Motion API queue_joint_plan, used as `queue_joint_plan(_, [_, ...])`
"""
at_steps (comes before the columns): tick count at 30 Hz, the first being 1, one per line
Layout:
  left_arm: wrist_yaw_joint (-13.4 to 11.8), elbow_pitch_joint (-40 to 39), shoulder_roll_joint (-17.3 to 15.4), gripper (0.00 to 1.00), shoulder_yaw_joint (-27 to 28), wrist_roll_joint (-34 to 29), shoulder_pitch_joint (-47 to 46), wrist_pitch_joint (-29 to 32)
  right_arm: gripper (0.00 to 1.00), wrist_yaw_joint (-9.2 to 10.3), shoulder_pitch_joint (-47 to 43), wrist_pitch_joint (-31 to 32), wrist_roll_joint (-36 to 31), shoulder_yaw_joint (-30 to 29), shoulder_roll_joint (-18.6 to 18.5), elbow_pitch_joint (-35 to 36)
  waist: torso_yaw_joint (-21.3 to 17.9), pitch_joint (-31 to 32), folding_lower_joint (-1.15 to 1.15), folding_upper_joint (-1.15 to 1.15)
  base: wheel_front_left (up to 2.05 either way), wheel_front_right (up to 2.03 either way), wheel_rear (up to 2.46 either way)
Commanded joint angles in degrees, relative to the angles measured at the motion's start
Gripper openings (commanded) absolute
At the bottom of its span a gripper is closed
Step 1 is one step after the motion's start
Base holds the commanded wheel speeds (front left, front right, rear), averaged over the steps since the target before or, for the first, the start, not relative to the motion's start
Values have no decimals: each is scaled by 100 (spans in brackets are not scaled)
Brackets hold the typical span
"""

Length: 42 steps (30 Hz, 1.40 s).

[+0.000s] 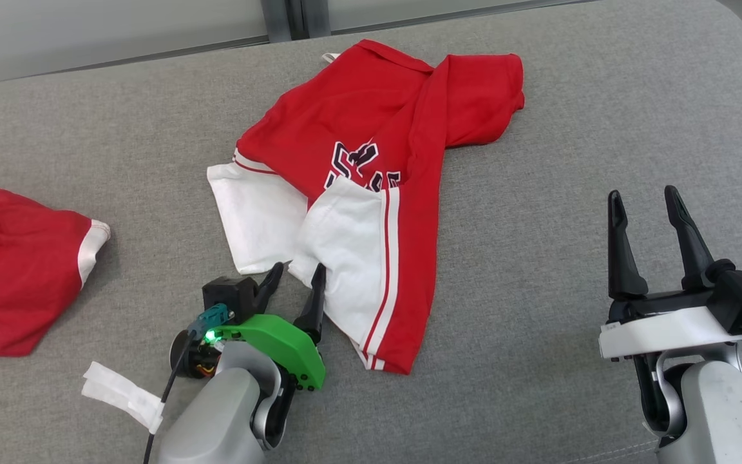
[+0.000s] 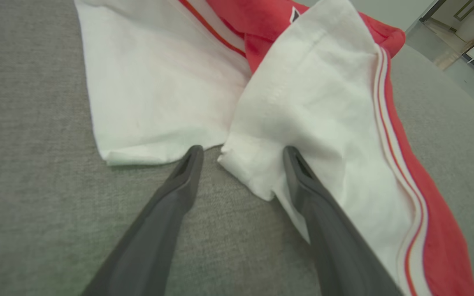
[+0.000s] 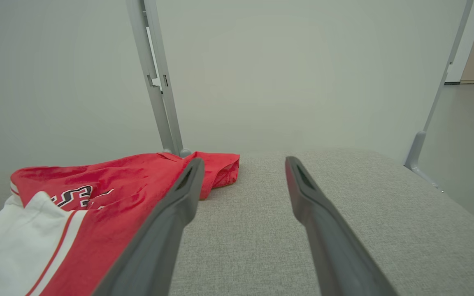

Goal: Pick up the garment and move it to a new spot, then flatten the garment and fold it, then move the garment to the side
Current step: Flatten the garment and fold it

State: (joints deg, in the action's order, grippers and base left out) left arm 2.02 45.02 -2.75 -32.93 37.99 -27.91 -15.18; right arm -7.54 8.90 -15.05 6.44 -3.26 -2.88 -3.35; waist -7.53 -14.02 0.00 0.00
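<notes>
Red cloth lies far left. The left claw, spread open, brackets a white corner of the crumpled garment mid-tabletop. The right claw hangs open, well apart. Pickup, flattening and folding all seem left to do.

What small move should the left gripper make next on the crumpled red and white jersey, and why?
Probably close the left gripper: its open fingers straddle a white corner of the crumpled red and white jersey on the grey fabric surface. The right gripper rests open, apart from the cloth.
</notes>
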Motion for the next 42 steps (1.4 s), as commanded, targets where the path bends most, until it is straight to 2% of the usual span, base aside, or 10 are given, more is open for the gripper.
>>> queue_joint_plan(1, [29,49,-26,71,-32,19,-83,9,100,11,51,-18,18,-8,-2,-16,-10,-12,0,0,0,0,0])
queue_joint_plan(2, [38,53,-26,47,-54,37,-101,9,100,11,53,-18,21,-13,-2,-23,-9,-13,0,0,0,0,0])
queue_joint_plan(6, [35,7,-28,18,-103,29,-101,7,100,11,19,-18,14,-64,-1,-58,23,18,0,0,0,0,0])
queue_joint_plan(7, [38,-5,-28,0,-107,31,-80,6,100,11,7,-18,6,-82,-2,-71,41,33,0,0,0,0,0])
queue_joint_plan(14, [56,-261,-26,0,-20,-62,48,5,100,11,-12,-18,-46,-155,-2,-164,225,174,0,0,0,0,0])
queue_joint_plan(26, [-163,-2120,-34,0,1246,-933,677,3,100,11,-26,-17,-43,-559,-3,-468,952,391,0,0,0,0,0])
queue_joint_plan(30, [-47,-2887,-27,0,1612,-1169,971,4,100,11,56,-18,-118,-709,-7,-644,1271,431,0,0,0,0,0])
queue_joint_plan(36, [172,-4050,-24,0,1760,-1703,1343,4,100,11,94,-17,-59,-873,-6,-931,1705,487,0,0,0,0,0])
queue_joint_plan(40, [346,-4525,-24,0,1478,-2198,1542,4,100,11,116,-17,-51,-923,-7,-1120,1874,553,0,0,0,0,0])
queue_joint_plan(42, [430,-4446,-23,0,1163,-2406,1667,5,100,11,143,-18,-41,-947,-9,-1205,1914,590,0,0,0,0,0])
